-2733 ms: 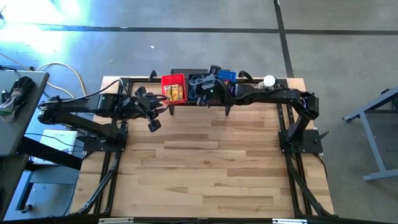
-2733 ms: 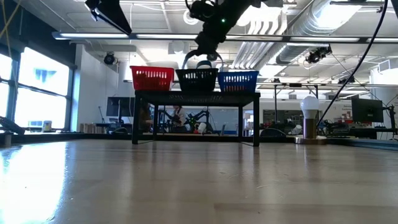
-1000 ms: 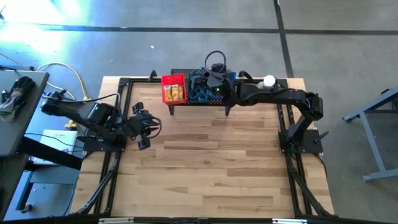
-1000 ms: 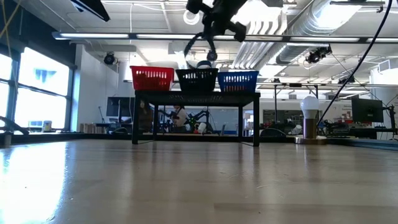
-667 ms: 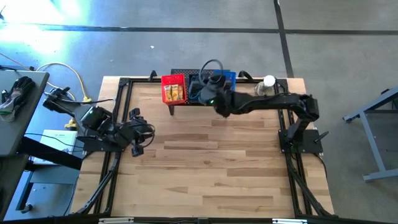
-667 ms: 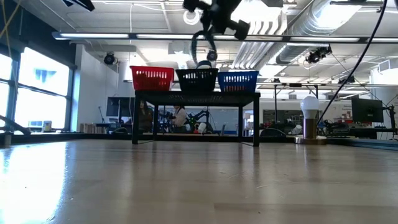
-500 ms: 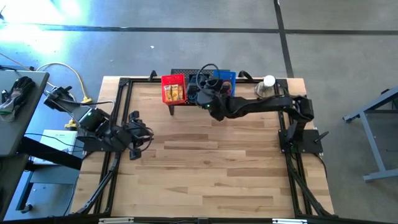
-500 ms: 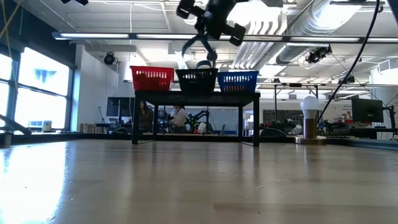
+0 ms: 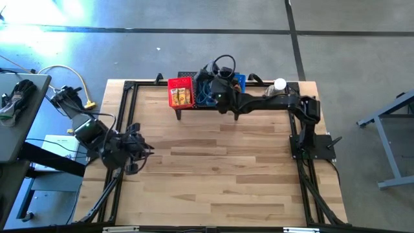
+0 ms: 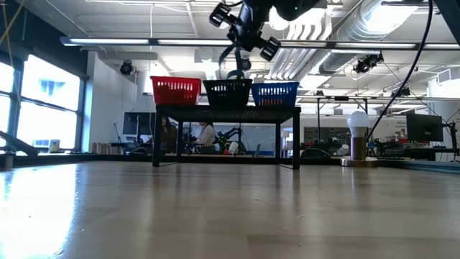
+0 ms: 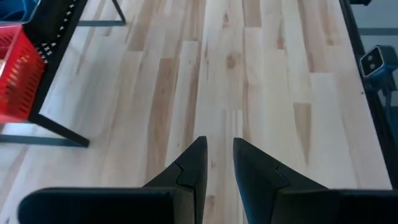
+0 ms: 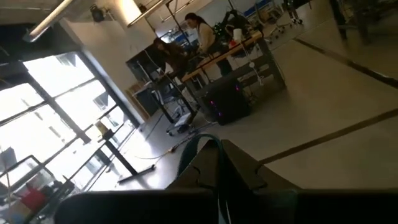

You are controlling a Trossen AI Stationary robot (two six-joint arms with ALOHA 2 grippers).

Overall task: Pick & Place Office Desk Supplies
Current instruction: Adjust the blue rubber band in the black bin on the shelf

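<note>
Dark loop (image 9: 223,63) hangs pinched in the clenched right hand (image 9: 218,72) above the black middle basket (image 10: 228,92), apparently for dropping there. Left hand (image 11: 219,163), fingers slightly parted and empty, waits over the wooden surface (image 9: 220,168).

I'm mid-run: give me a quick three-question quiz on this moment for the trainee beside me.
1. What does the right gripper hold? A) a yellow block B) a dark loop C) nothing
2. True or false: the left gripper hovers over the red basket.
3. What colour is the middle basket on the stand?

Key: 1 B; 2 false, it is back at the table's left edge; 3 black.
</note>
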